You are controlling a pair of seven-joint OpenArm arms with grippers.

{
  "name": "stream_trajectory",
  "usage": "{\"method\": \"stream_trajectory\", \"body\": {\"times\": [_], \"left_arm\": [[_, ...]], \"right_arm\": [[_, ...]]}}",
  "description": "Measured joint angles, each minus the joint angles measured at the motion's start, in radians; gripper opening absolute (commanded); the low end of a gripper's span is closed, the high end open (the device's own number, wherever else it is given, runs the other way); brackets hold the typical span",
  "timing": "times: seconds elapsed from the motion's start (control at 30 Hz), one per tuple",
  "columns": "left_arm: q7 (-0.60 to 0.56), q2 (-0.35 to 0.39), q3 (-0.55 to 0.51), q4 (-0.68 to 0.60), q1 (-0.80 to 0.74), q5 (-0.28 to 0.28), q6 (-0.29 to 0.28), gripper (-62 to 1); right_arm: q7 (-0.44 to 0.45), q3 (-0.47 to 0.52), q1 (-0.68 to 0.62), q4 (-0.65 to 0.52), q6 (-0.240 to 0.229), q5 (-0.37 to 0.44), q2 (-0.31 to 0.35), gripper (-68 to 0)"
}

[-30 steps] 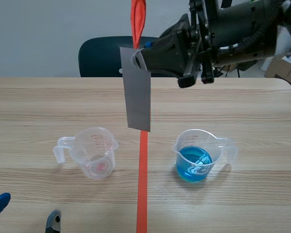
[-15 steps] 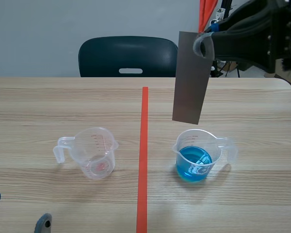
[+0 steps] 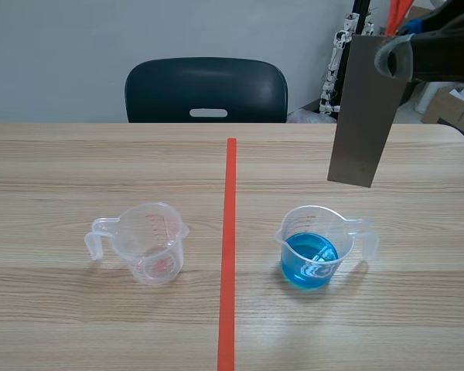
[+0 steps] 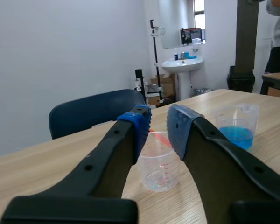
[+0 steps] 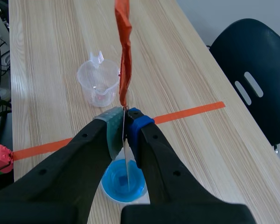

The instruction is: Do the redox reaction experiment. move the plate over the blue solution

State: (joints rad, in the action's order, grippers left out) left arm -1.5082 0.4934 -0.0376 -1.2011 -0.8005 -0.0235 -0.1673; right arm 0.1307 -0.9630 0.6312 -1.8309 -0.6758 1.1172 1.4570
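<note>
grey plate (image 3: 361, 116) now up over the blue cup (image 3: 313, 251)
right gripper (image 5: 125, 126) squeezes it tight and carried it over from the red line (image 3: 230, 232); step looks nearly done.

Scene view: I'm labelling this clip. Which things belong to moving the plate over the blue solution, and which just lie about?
In the job: flat grey metal plate, right hand shut on it, clear plastic jug of blue liquid.
Lying about: second clear plastic jug, dark blue chair, nearly closed left hand.
</note>
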Motion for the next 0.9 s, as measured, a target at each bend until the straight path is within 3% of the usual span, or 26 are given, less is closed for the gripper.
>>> {"method": "stream_trajectory", "body": {"times": [0.17,0.23,0.5,0.57,0.63,0.73,0.9], "left_arm": [[0.038,0.148,0.0,-0.077,-0.076,-0.1,0.002,-56.9],[0.056,0.207,0.0,-0.101,-0.101,-0.1,0.002,-56.9],[0.324,0.389,-0.008,-0.212,-0.098,-0.097,-0.013,-58.0],[0.378,0.411,-0.009,-0.238,-0.081,-0.094,-0.054,-58.2],[0.485,0.42,-0.009,-0.252,-0.033,-0.094,-0.134,-58.2],[0.631,0.421,-0.009,-0.259,0.059,-0.135,-0.239,-58.2],[0.638,0.421,-0.008,-0.264,0.153,-0.164,-0.254,-58.2]], "right_arm": [[-0.002,0.0,0.0,0.0,-0.002,-0.005,-0.003,-66.9],[-0.004,0.0,0.0,0.0,-0.002,-0.005,-0.003,-66.9],[-0.004,0.0,-0.001,0.0,-0.002,-0.005,-0.003,-66.9],[0.002,0.0,-0.012,0.0,-0.002,-0.005,-0.003,-66.9],[0.004,0.0,-0.035,0.0,-0.002,-0.006,-0.006,-66.9],[0.012,0.0,-0.05,0.001,-0.002,-0.018,-0.01,-66.9],[0.026,0.0,-0.05,0.001,-0.002,-0.028,-0.011,-66.9]]}}
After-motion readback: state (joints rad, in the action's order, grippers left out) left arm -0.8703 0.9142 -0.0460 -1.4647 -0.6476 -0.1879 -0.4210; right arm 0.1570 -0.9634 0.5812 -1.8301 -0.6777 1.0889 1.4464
